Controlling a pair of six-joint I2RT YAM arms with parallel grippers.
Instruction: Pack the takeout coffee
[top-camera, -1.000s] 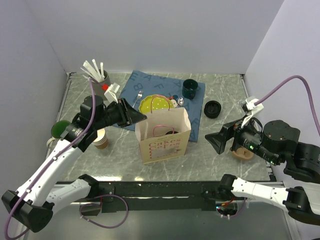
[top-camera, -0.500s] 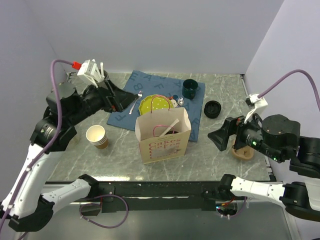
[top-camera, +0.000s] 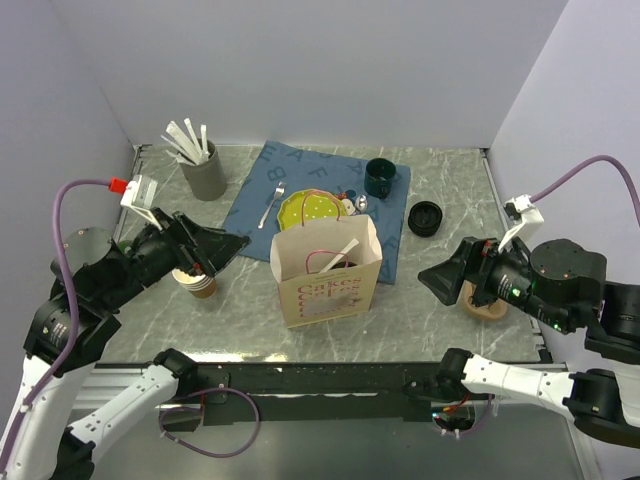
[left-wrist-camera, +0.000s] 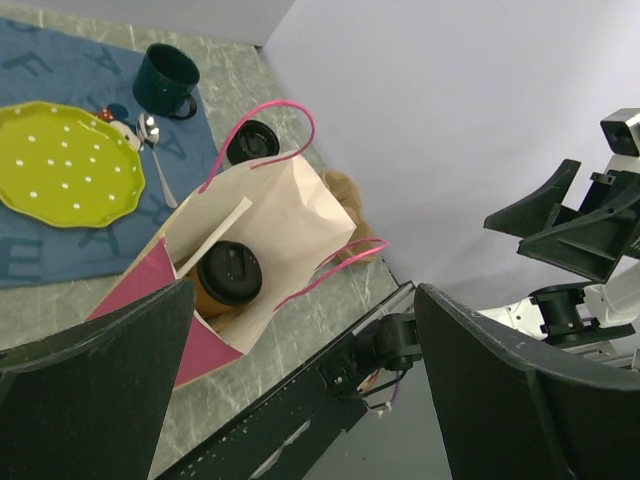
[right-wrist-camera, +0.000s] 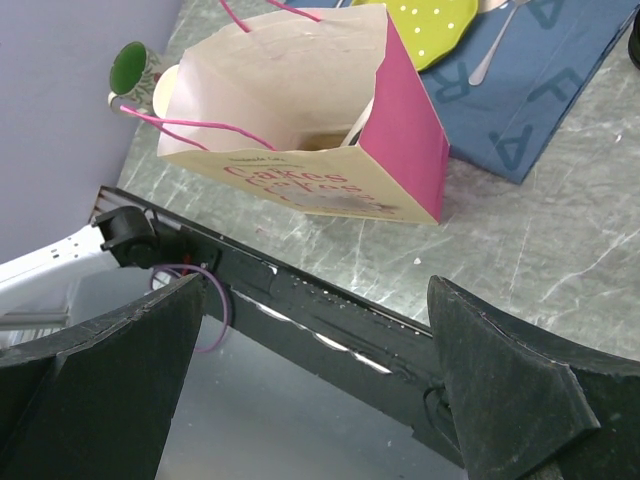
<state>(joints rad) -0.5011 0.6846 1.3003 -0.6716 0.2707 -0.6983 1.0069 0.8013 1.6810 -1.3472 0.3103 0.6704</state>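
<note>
The takeout coffee (left-wrist-camera: 229, 276) sits inside the paper bag (left-wrist-camera: 295, 205). Its thin paper wall probably crushes easily, so a gentle hold under the rim suits. Left fingers (left-wrist-camera: 90, 390) and right fingers (right-wrist-camera: 500, 390) gape empty.

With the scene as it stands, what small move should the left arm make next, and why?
Probably draw the left gripper back toward its base. The takeout coffee already stands inside the paper bag; the left gripper and the right gripper are both apart from the bag, jaws open and empty.
</note>
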